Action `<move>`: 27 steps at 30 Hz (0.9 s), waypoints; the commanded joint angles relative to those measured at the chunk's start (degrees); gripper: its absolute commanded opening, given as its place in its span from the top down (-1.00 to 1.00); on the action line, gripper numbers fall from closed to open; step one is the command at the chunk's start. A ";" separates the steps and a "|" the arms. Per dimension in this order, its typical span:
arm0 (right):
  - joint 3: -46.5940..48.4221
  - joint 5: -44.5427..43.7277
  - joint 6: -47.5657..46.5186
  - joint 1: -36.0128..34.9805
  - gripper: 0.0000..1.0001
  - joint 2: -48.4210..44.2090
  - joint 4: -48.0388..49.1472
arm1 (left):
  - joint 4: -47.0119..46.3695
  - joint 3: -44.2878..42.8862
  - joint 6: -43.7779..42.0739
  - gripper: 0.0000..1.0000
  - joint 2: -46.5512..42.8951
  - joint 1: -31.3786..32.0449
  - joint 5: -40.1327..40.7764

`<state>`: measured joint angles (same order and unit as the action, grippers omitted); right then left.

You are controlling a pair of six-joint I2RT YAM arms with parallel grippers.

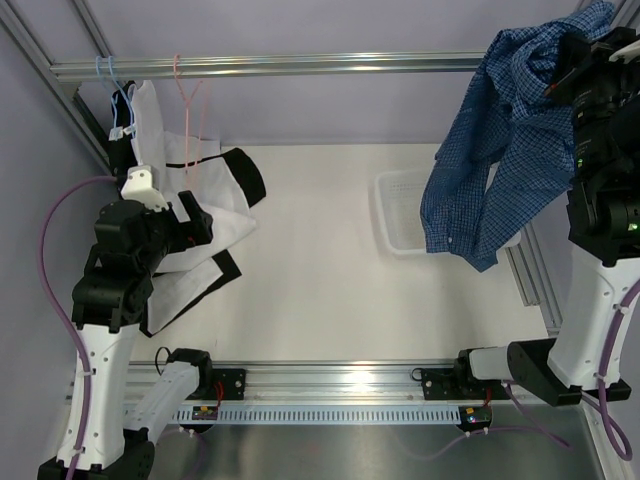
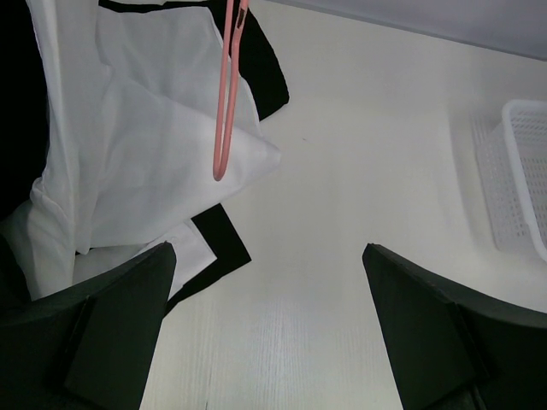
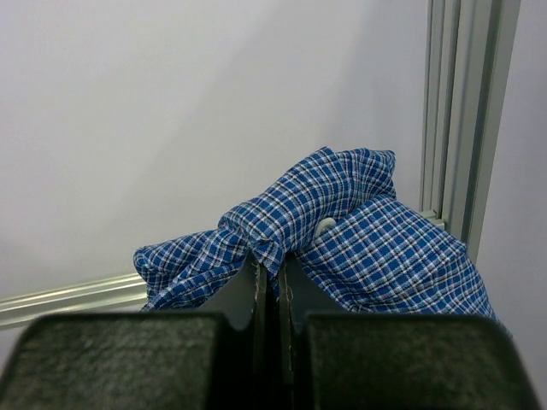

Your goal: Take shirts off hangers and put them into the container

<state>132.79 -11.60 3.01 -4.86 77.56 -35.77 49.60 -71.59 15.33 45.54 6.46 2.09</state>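
Risk, top view: the right gripper (image 1: 565, 75) holds the blue shirt (image 1: 495, 150) high, its hem hanging below at the container (image 1: 400, 215) edge; release here and cloth drapes the rim. Left wrist view: the left gripper (image 2: 269, 252) stands wide and empty, with the pink hanger (image 2: 226, 102) ahead. Right wrist view: jaws clenched on one thin fold, which you may lose.

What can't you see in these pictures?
- Basket: in the top view, its right side is hidden behind the hanging blue shirt. In the left wrist view, it is cut off by the right edge.
- Pink hanger: in the left wrist view, its hook is cut off by the top edge.
- Blue hanger: in the top view, its lower part is hidden in the white shirt.
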 commanded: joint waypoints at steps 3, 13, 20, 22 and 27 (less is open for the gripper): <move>-3.93 -0.10 0.59 -0.06 1.00 -1.26 11.58 | -3.37 1.01 0.84 -0.94 0.78 0.22 -1.74; -41.88 2.72 7.09 -0.06 1.00 -9.44 25.21 | -3.73 2.16 1.10 -0.93 0.78 0.22 -1.74; -59.04 0.08 11.67 -0.06 1.00 -10.59 28.83 | -3.55 3.04 1.28 -0.91 0.78 0.22 -1.74; -61.77 -0.44 12.02 0.12 1.00 -9.45 29.00 | -3.64 3.13 1.54 -0.90 0.78 0.22 -3.23; -64.15 -3.51 15.26 1.43 1.00 -3.66 26.90 | -3.64 4.00 1.89 -0.87 0.43 0.22 -3.49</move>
<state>68.86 -11.16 14.68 -4.45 71.07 -13.23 48.36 -67.90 16.58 46.54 6.46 0.54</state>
